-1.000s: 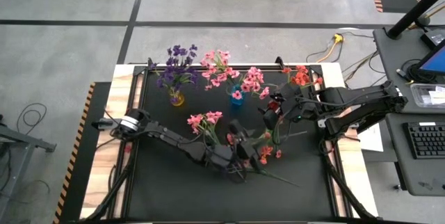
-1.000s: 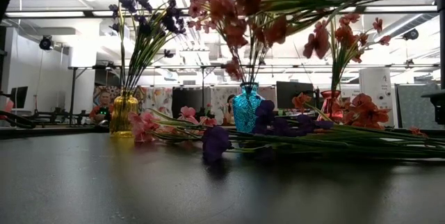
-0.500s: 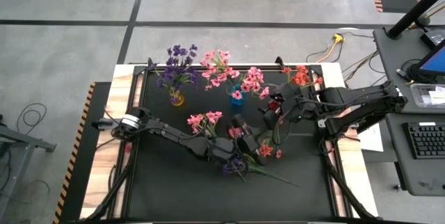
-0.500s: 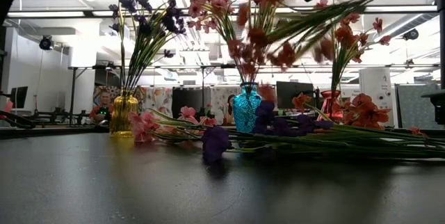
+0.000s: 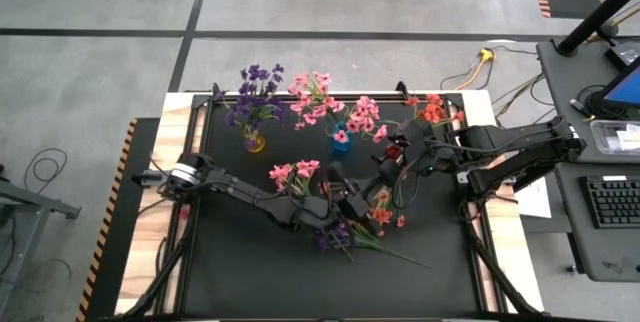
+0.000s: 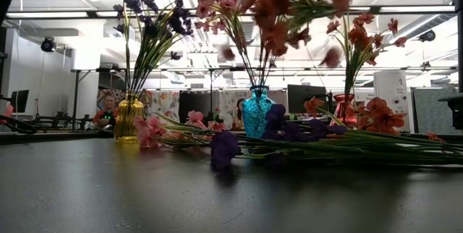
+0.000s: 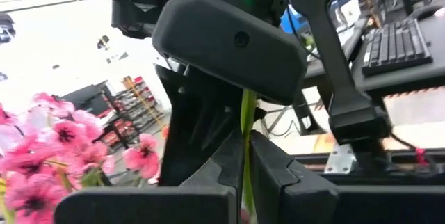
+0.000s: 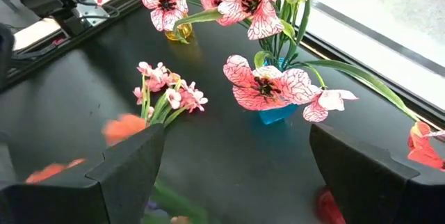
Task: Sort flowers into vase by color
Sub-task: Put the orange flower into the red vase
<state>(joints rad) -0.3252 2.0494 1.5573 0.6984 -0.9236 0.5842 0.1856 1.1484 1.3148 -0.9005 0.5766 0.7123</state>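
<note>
Three vases (image 5: pixel 340 143) stand on the tabletop (image 5: pixel 240 262). Left gripper (image 5: pixel 357 205) fingers clamp one green stem (image 7: pixel 247 140); right gripper (image 5: pixel 390 165) fingers stand apart, empty

Robotics lab: taped concrete floor (image 5: pixel 330 7), desk keyboard (image 5: pixel 612 202).

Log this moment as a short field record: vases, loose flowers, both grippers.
yellow vase: purple flowers, far left of mat
blue vase: pink flowers, far middle
red vase: coral-red flowers, far right
loose flowers: purple, pink and coral-red sprigs lying mid-mat
left gripper: shut on a green stem, over the loose pile
right gripper: open, empty, just right of the blue vase
</note>
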